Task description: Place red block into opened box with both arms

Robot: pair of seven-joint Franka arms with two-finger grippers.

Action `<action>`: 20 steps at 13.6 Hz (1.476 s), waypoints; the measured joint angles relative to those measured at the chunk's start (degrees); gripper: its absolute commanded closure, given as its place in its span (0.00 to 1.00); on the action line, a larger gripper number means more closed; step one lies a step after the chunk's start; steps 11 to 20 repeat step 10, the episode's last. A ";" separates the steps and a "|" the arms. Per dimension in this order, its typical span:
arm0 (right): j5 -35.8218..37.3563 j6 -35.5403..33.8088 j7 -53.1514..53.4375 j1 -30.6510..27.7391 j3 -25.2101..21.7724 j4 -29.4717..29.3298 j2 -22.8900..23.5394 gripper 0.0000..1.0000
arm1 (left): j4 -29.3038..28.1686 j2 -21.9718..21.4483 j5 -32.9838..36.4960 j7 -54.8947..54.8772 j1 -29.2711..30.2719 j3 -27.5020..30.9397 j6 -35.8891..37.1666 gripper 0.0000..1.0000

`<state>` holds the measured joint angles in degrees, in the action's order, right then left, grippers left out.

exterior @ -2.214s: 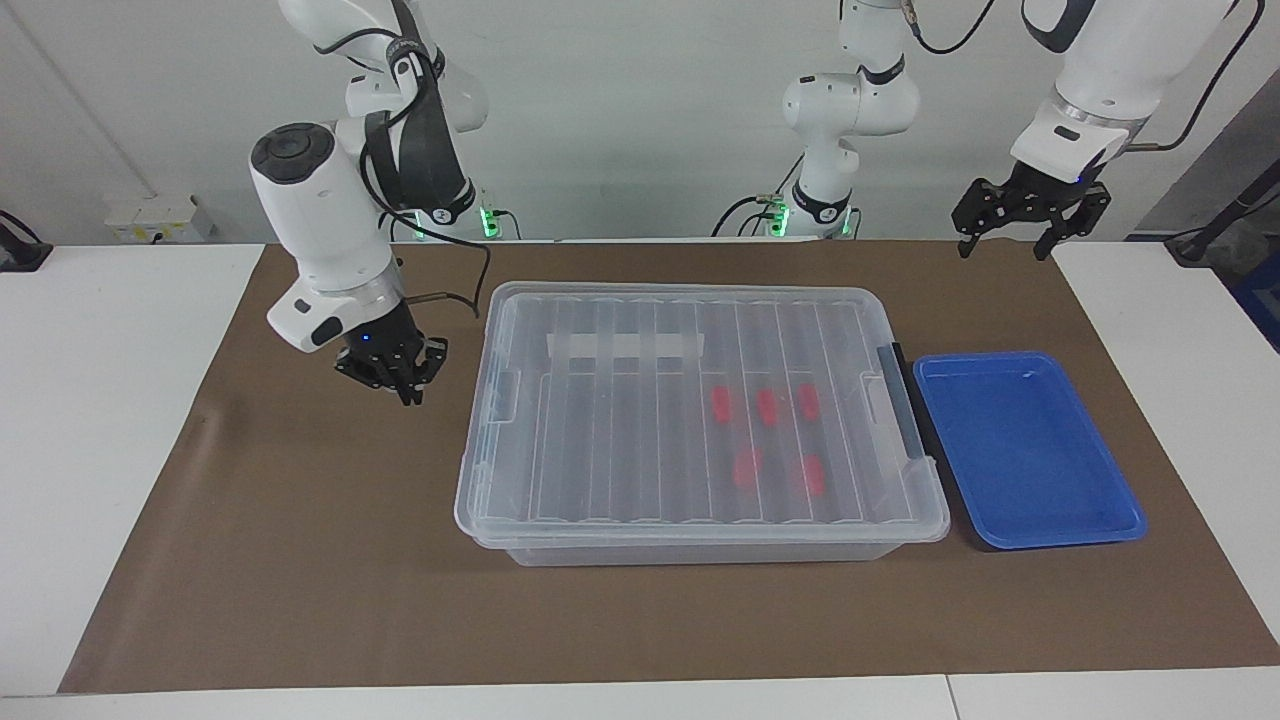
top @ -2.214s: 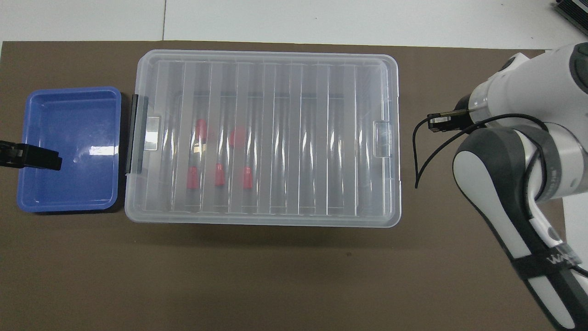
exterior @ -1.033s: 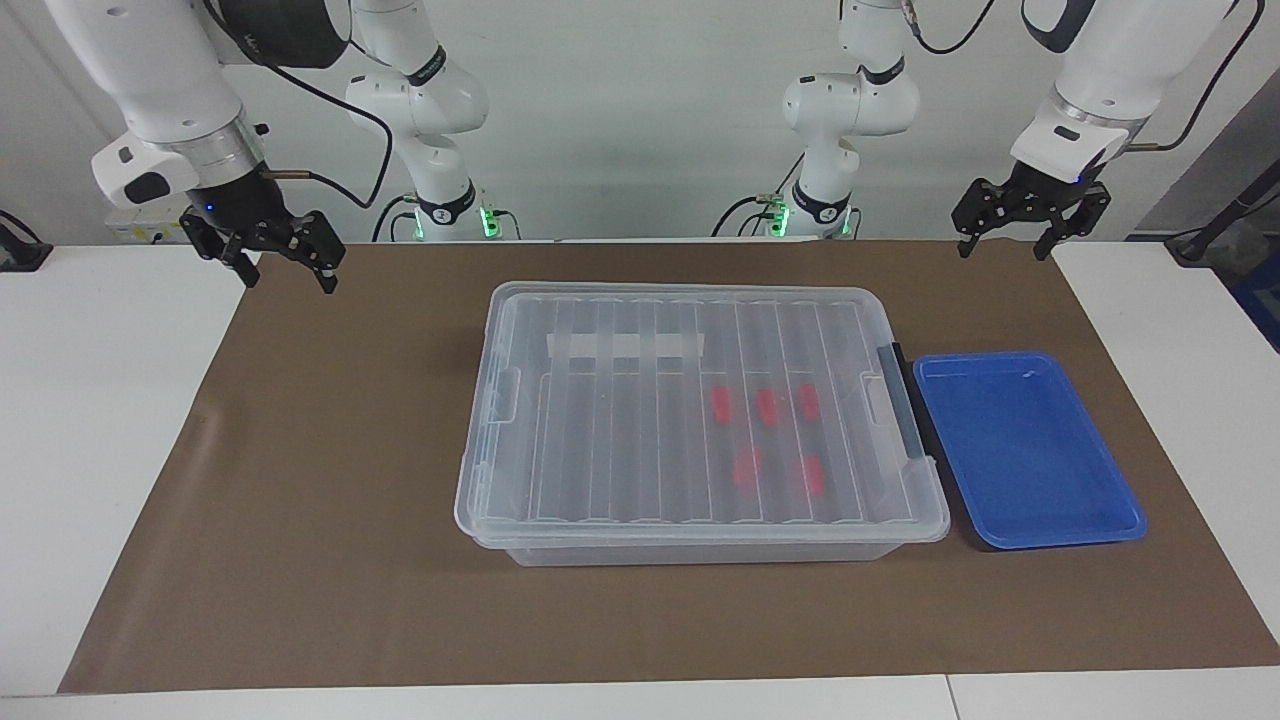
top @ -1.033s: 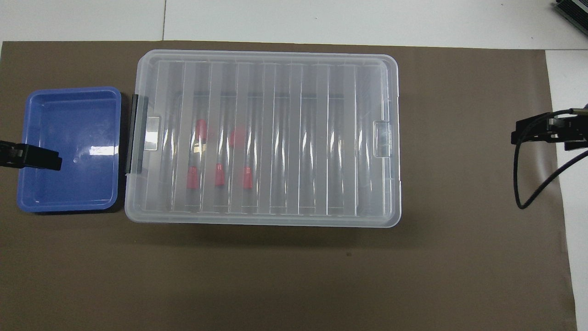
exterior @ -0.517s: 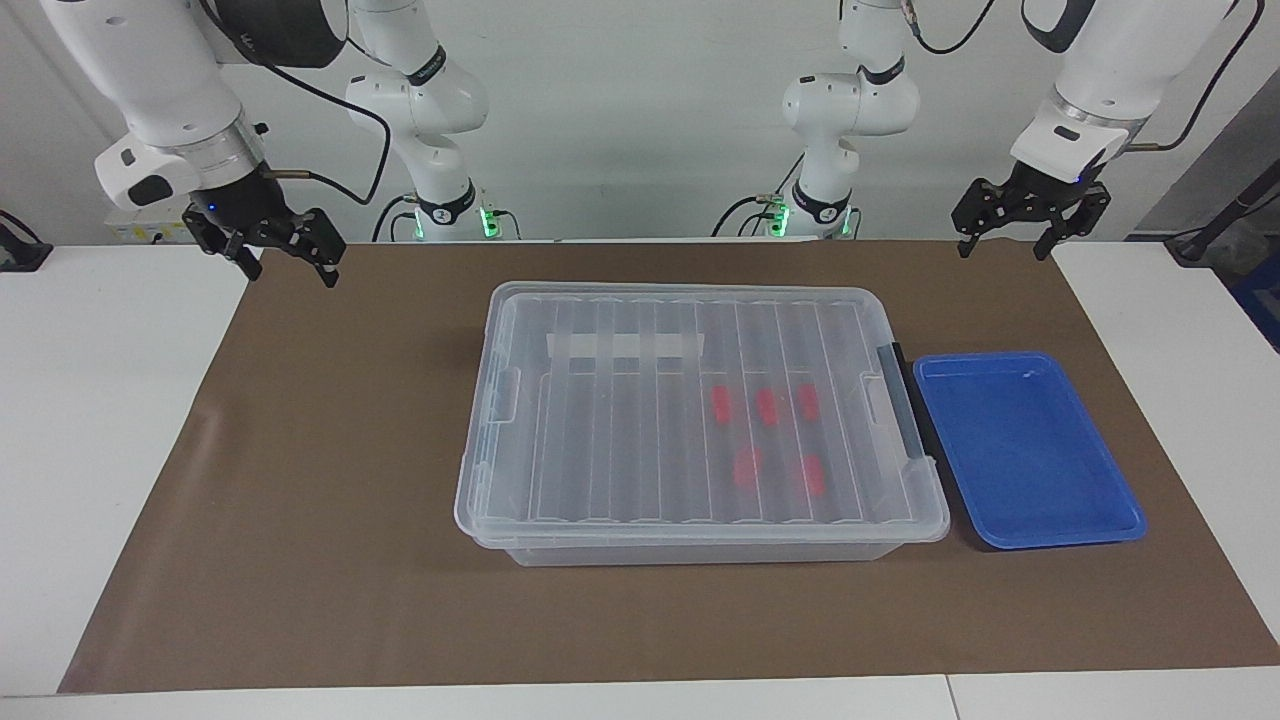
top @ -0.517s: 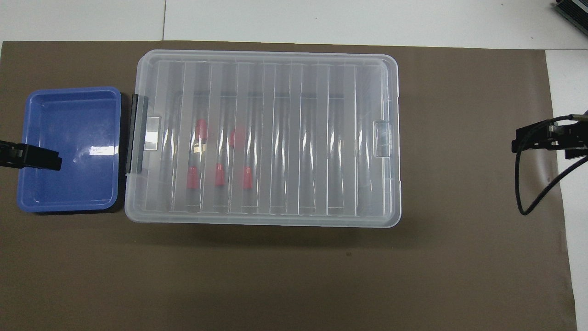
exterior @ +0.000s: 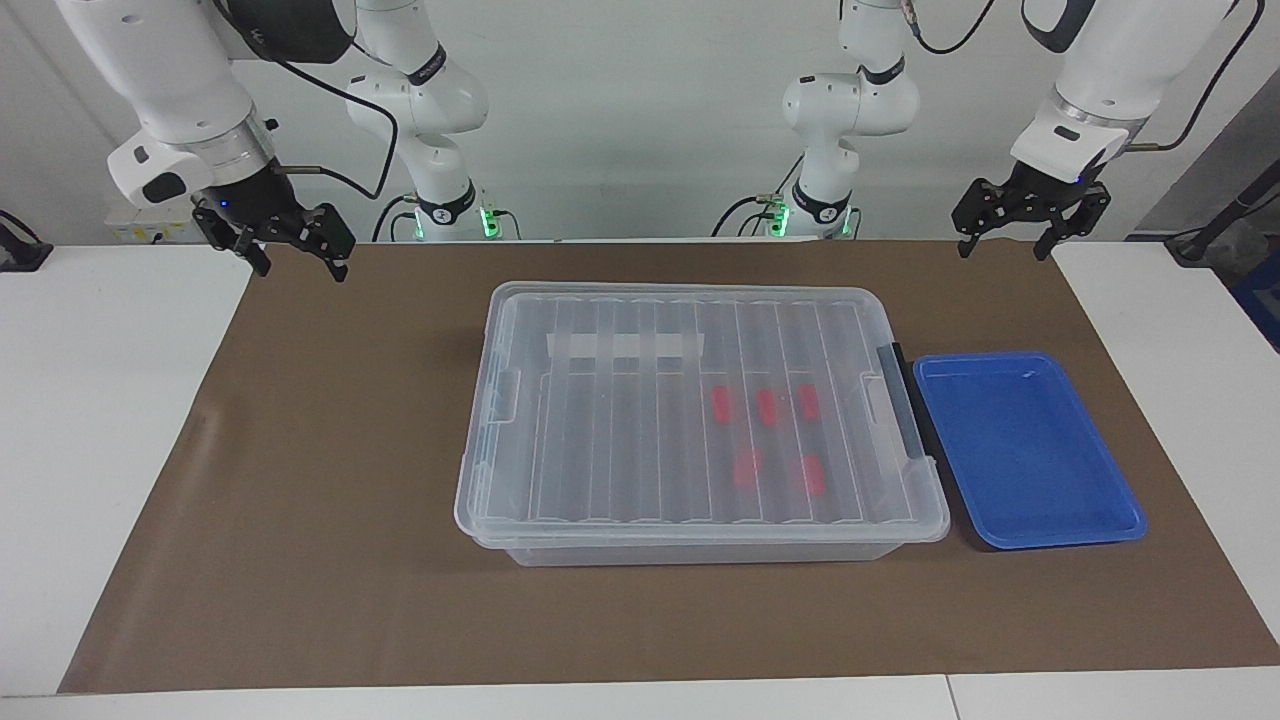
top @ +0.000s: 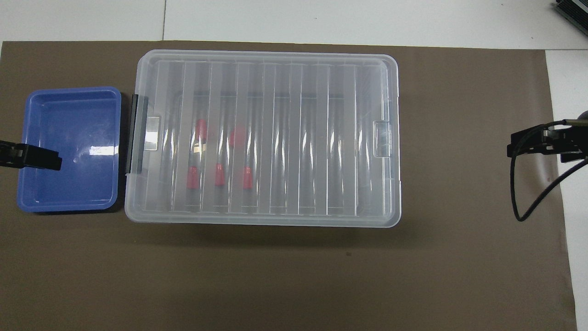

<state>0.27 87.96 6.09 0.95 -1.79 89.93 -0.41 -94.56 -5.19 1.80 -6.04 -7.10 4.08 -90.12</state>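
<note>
The box (exterior: 620,440) (top: 321,138) is a clear bin in the middle of the brown mat. Its ribbed lid lies on it, with a white strip of glare on top and a black latch (exterior: 905,410) at the end toward the left arm. Through the lid several red blocks (exterior: 765,405) (top: 193,178) show inside, toward that same end. My right gripper (exterior: 300,265) (top: 537,142) hangs open and empty, high over the mat's edge at the right arm's end. My left gripper (exterior: 1003,248) (top: 32,156) waits open and empty, high over the left arm's end.
A shallow blue tray (exterior: 1030,450) (top: 69,147) with nothing in it lies beside the box's latched end. A brown mat (exterior: 330,480) covers the white table. A black cable (top: 528,193) loops from the right wrist.
My right gripper has risen from beside the box's end and drawn back to the mat's edge, then shifted slightly toward the box. The left arm, box and blocks have not moved.
</note>
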 measured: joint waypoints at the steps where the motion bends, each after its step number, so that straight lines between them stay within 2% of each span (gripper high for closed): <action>1: 0.00 -0.02 0.00 0.10 0.05 0.03 -0.14 0.00 | 0.00 0.00 0.00 0.00 0.00 0.00 0.00 0.00; 20: 0.00 -0.02 0.00 0.16 0.27 0.21 -0.48 0.00 | 0.00 0.00 0.00 0.00 0.00 0.00 0.00 0.00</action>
